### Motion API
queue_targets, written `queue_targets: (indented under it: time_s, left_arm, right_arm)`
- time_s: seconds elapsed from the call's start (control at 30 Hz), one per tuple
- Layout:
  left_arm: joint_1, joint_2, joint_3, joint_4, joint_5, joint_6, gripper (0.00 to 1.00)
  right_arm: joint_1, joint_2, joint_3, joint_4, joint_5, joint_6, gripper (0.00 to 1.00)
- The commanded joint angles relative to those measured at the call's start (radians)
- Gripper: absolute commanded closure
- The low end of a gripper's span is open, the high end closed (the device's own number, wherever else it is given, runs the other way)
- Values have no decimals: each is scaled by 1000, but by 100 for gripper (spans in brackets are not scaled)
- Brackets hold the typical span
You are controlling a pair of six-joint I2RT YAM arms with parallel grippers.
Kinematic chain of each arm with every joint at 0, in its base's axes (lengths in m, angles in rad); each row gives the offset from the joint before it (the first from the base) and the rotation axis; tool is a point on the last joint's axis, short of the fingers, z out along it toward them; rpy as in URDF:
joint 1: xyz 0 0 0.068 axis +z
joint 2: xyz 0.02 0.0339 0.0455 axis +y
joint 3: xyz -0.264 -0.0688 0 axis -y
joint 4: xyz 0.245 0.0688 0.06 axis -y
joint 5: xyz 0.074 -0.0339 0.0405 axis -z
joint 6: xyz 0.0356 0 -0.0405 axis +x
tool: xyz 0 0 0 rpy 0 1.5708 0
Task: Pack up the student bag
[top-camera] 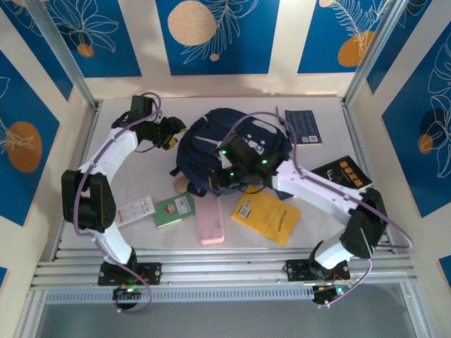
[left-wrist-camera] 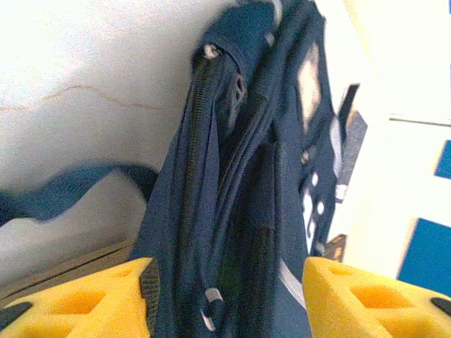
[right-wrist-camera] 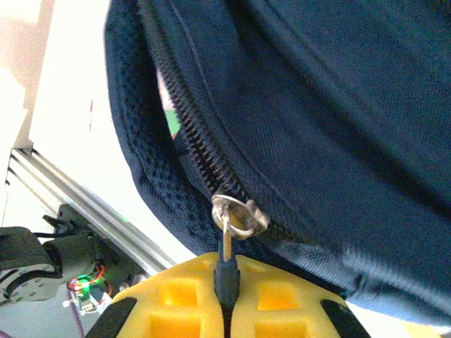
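Right gripper (right-wrist-camera: pixel 227 271) pinches bag (right-wrist-camera: pixel 331 105) zip (right-wrist-camera: pixel 236 215); black book's (top-camera: pixel 342 174) title perhaps Chinese.

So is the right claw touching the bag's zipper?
Touching. Right wrist view: the right gripper is pinched shut on the zipper pull of the student bag.

Left pincer (left-wrist-camera: pixel 229 296) stands with jaws apart; right pincer (right-wrist-camera: pixel 227 285) is pinched closed.

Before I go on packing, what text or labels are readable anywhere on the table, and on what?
Nothing reads clearly from the top camera.
Black book: yellow title characters, too blurred.
Yellow book: dark print lines, too small.
Dark blue book: pale print, too small.
Green booklet: white and red label, illegible.
White card: red marking, illegible.
Student bag: pale patches, no legible words.
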Motion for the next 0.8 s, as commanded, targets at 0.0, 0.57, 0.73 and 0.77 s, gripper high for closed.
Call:
queue_targets:
  time_s: [0.0,0.57,0.73,0.77]
  left_arm:
    - [39,-145,-46,-127,-98,51,40]
    - [-62,-295,-421,-20,58,-151,37]
    - [-120,-228,-391,-30,45,-177,37]
    - [-132,-218,-393,-23,45,-183,37]
  right_arm:
    - [20,102,42,55,19,44,100]
    - [44,218,-52,232,29,28,100]
    - [59,242,-47,233,49,8,100]
    - [61,247,-46,236,48,6,100]
